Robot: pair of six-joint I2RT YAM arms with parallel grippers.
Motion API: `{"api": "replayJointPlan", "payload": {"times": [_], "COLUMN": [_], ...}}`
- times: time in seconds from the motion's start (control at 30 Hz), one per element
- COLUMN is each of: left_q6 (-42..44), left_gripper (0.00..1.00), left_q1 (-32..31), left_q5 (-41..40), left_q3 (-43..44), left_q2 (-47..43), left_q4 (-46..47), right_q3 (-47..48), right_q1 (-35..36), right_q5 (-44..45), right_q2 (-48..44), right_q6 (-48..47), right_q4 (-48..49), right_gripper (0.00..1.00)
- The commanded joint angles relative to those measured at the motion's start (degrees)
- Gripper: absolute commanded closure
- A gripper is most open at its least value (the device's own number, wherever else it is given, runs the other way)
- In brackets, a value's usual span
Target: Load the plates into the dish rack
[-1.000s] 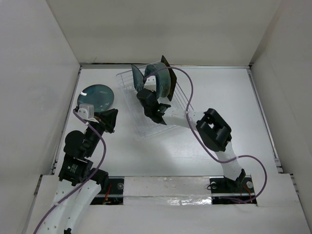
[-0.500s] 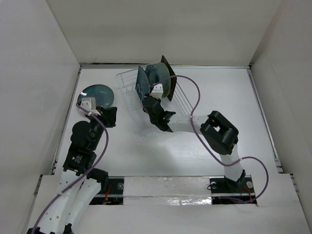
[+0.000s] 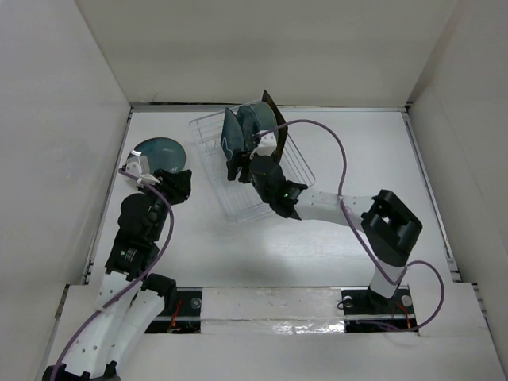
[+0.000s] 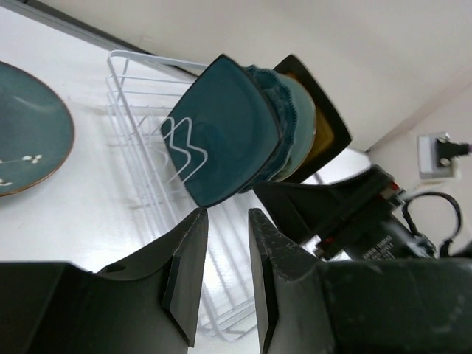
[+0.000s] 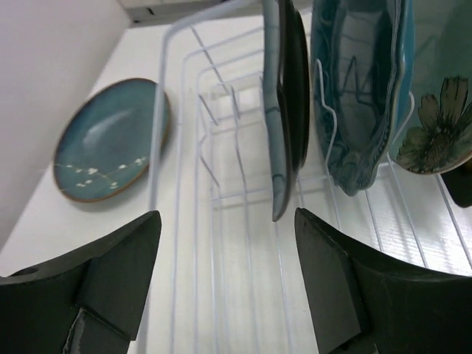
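Currently | clear whitish wire dish rack [image 3: 235,198], upper centre: dark teal square plate [image 4: 221,133] and others stand on edge, tines propping them | round dark teal plate [image 3: 159,151] flat, upper left, unloaded | right gripper [image 5: 227,221] wide open, empty, stretched low over rack | left gripper [image 4: 227,221] narrowly parted, empty, arm folded beside round plate

Round plate [image 5: 110,140] teal, white blossom sprig; rack [image 3: 238,198] wire white.
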Motion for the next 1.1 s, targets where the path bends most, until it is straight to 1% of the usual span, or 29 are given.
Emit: {"api": "replayJointPlan", "payload": {"times": [0.0, 0.03, 0.07, 0.13, 0.17, 0.2, 0.23, 0.27, 0.33, 0.37, 0.43, 0.47, 0.5, 0.53, 0.57, 0.6, 0.63, 0.67, 0.7, 0.73, 0.77, 0.83, 0.87, 0.9, 0.93, 0.97, 1.0, 1.03, 1.07], "left_q6": [-5.1, -6.1, -8.0, -9.7, -10.3, -11.4, -12.1, -12.8, -14.3, -14.7, -14.9, -15.0, -15.0, -15.2, -16.0, -16.2, -16.2, -17.0, -17.6, -18.7, -20.0, -24.3, -25.0, -24.9, -24.0, -23.0, -21.8, -22.0, -22.6], "left_gripper": [0.74, 0.74, 0.76, 0.84, 1.00, 1.00, 1.00, 1.00, 1.00, 1.00, 1.00, 0.89, 0.78, 0.69, 0.53, 0.48, 0.45, 0.40, 0.40, 0.40, 0.40, 0.41, 0.41, 0.41, 0.40, 0.39, 0.39, 0.39, 0.39], "left_q1": [0.3, 0.3, 0.3, 0.3, 0.3, 0.3, 0.3, 0.3, 0.3, 0.3, 0.3, 0.3, 0.3, 0.8, 0.8, 1.8, 5.2, 7.7, 10.5, 13.3, 18.7, 23.4, 27.0, 28.4, 29.5, 30.6, 32.9, 34.1, 35.2], "left_q5": [0.0, 0.0, -0.1, 0.3, 1.7, 2.2, 2.1, 1.2, -1.3, -4.4, -7.8, -11.8, -13.8, -15.8, -19.3, -19.5, -18.8, -14.3, -11.0, -5.1, -2.5, 3.2, 4.0, 4.2, 4.1, 3.9, 4.3, 6.4, 8.0], "left_q3": [-1.5, -2.0, -3.1, -3.7, -4.0, -4.3, -4.7, -5.6, -6.0, -5.6, -5.2, -5.0, -5.2, -5.4, -5.7, -6.1, -6.0, -6.1, -6.6, -7.1, -9.2, -11.8, -13.3, -13.5, -13.0, -11.3, -10.5, -9.9, -9.8], "left_q2": [-0.5, -0.5, 0.6, 3.0, 6.0, 7.3, 9.3, 10.0, 11.5, 12.9, 13.7, 13.8, 13.6, 13.3, 13.1, 13.3, 13.8, 15.6, 17.0, 19.8, 20.9, 23.0, 23.4, 24.0, 24.8, 27.8, 29.7, 33.5, 35.2], "left_q4": [9.3, 9.3, 11.8, 13.4, 15.3, 16.3, 17.5, 19.8, 21.1, 21.2, 20.8, 20.1, 20.0, 19.5, 18.7, 18.4, 17.9, 17.6, 17.7, 17.9, 19.9, 23.3, 25.7, 26.2, 25.9, 24.2, 23.6, 23.5, 25.1], "right_q3": [-3.9, -5.1, -6.3, -9.9, -11.4, -13.1, -16.2, -17.5, -20.1, -22.3, -24.3, -25.0, -25.5, -25.5, -25.4, -25.6, -25.8, -26.0, -26.1, -26.0, -25.7, -26.9, -27.7, -28.9, -30.3, -33.1, -33.9, -34.1, -34.1], "right_q1": [0.5, 0.5, 0.5, 1.0, 1.0, 1.0, 1.0, 1.0, 1.0, 1.0, 1.0, 1.0, 1.0, 1.0, 1.0, 1.7, 1.7, 1.7, 1.7, 1.7, 1.7, 0.5, -0.1, -0.7, -1.8, -2.6, -3.5, -5.1, -5.9], "right_q5": [-4.0, -4.4, -5.1, -5.7, -6.1, -6.3, -6.7, -7.1, -7.8, -8.6, -9.9, -10.7, -11.7, -12.2, -12.9, -13.8, -14.3, -15.3, -16.7, -16.6, -16.3, -14.7, -14.7, -17.0, -18.6, -20.6, -23.5, -24.4, -25.1], "right_q2": [-7.5, -8.9, -10.1, -12.8, -15.6, -17.1, -18.5, -21.2, -23.7, -26.4, -29.2, -30.6, -33.3, -34.9, -36.6, -38.5, -42.2, -43.8, -45.3, -47.4, -48.2, -49.3, -50.5, -51.3, -52.3, -53.7, -54.0, -54.1, -54.0], "right_q6": [-0.2, -0.1, 0.0, 0.6, 0.8, 1.3, 1.8, 1.9, 2.1, 2.1, 1.5, 1.2, 1.0, 0.3, -0.2, -0.7, -2.0, -2.8, -4.0, -6.2, -7.4, -8.9, -8.5, -7.8, -6.5, -5.9, -5.5, -4.9, -4.6], "right_q4": [4.7, 5.2, 5.7, 6.0, 6.3, 7.2, 7.4, 7.3, 6.6, 6.0, 5.2, 4.4, 3.2, 0.1, -1.6, -3.2, -5.9, -7.1, -8.8, -10.0, -10.9, -10.7, -10.3, -9.7, -7.0, -5.7, -4.5, -4.7, -5.1], "right_gripper": [0.21, 0.21, 0.21, 0.54, 0.74, 1.00, 1.00, 1.00, 1.00, 1.00, 1.00, 1.00, 1.00, 0.98, 0.97, 0.93, 0.90, 0.86, 0.77, 0.73, 0.70, 0.70, 0.70, 0.71, 0.71, 0.71, 0.71, 0.71, 0.71]}}
